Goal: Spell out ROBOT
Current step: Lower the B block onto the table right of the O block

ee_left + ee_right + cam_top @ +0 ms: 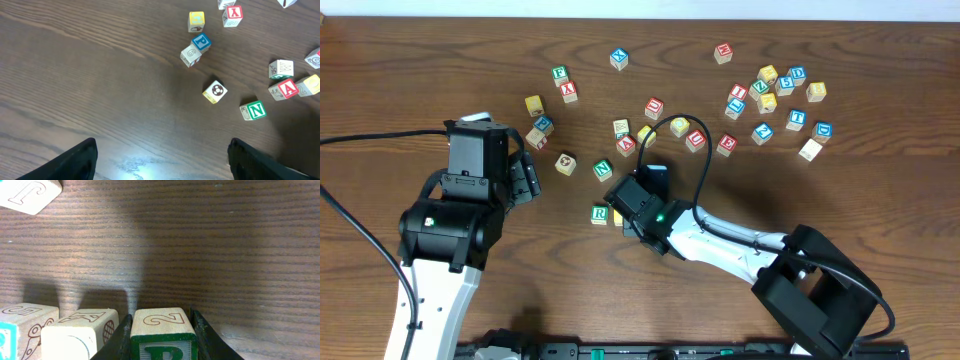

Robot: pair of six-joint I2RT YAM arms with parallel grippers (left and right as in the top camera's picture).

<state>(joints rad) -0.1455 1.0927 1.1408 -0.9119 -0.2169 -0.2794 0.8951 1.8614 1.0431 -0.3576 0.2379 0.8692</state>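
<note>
ROBOT's R cube (599, 213) lies near the desk's (420, 60) middle with a yellow-topped cube (618, 216) just right of it. The right hand (162, 337) pinches the B cube (162, 325) low beside those 2. Roughly half looks spelled, with 2 letters left. The left hand (162, 165) hangs spread and empty. No container anywhere.

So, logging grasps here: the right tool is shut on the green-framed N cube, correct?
Not quite. The right tool is shut on the green-framed B cube, as the right wrist view shows. The green N cube lies free on the table, seen in the left wrist view.
</note>
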